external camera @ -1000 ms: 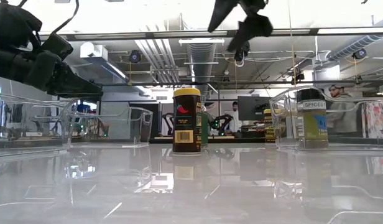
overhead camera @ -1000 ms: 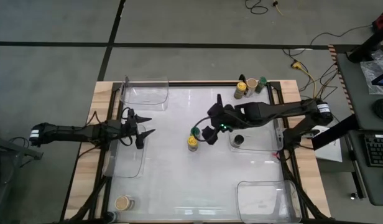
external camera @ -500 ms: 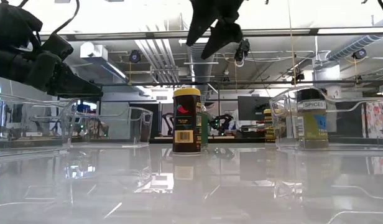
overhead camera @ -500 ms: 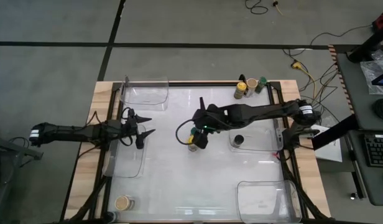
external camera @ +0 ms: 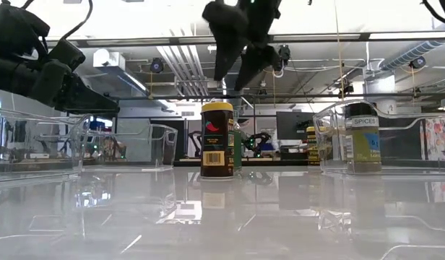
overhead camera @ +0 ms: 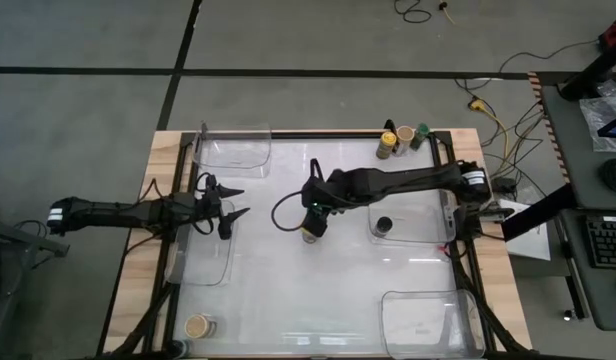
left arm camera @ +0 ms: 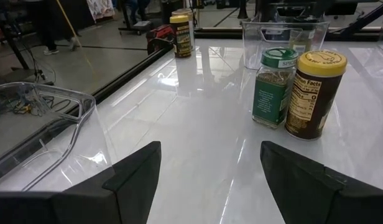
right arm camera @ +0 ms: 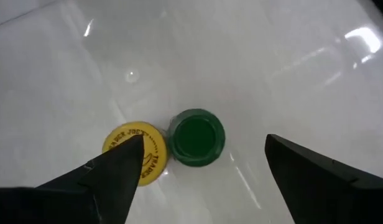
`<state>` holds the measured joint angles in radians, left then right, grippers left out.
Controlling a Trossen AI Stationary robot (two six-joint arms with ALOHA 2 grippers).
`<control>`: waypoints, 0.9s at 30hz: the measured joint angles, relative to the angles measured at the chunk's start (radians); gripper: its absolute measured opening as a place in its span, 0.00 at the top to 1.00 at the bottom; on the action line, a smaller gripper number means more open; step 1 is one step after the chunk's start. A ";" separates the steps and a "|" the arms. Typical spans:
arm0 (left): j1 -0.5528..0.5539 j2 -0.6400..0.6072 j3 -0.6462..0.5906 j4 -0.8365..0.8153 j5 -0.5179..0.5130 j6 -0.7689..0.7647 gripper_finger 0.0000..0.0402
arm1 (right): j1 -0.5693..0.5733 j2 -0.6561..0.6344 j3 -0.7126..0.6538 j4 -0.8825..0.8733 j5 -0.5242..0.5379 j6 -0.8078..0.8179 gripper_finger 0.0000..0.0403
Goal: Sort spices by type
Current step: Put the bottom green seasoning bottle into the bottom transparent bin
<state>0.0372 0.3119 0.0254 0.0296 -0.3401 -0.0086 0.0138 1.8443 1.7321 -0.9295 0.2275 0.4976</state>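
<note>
**Lining up on the pair of jars in the middle of the tabletop**

I have the right end effector (right arm camera: 194, 186) hanging above the two jars that stand touching each other near the centre of the tabletop (overhead camera: 318, 290): the green-lidded jar (right arm camera: 196, 137) and the yellow-lidded jar (right arm camera: 137, 152). Its fingers are spread wide and hold nothing. From the wrist camera the green lid sits between the two fingers, while the yellow lid is partly hidden under one finger, so I judge the green one to be my target.

To do this well I need to come straight down with the green jar centred in the gap. Because the jars touch, the finger on the yellow side has no room between them; I would rotate the wrist so the fingers close across the green jar along the line that misses its neighbour, or I risk tipping the yellow jar. From table height only the yellow-lidded jar (external camera: 217, 140) shows clearly, the green one mostly hidden behind it, with the end effector above them.

Other jars wait elsewhere: a cluster at the far right edge (overhead camera: 396, 138), one inside the clear tray (overhead camera: 428, 235) on the right, and one at the near left corner (overhead camera: 197, 325).

The left end effector (overhead camera: 231, 205) waits over the left side, fingers apart and empty.
</note>
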 joint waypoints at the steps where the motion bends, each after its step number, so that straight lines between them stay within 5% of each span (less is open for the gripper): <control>1: 0.000 0.000 0.000 0.000 0.000 0.000 0.35 | -0.002 0.008 0.000 0.000 0.000 0.018 0.16; 18: 0.000 0.004 0.000 0.000 0.000 0.000 0.35 | -0.014 0.068 -0.004 0.024 -0.025 0.406 0.10; 27: 0.000 0.008 0.000 0.000 0.000 0.000 0.35 | -0.014 0.121 -0.012 0.039 -0.018 0.447 0.10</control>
<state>0.0372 0.3194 0.0257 0.0299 -0.3405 -0.0086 -0.0006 1.9652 1.7203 -0.8904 0.2095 0.9451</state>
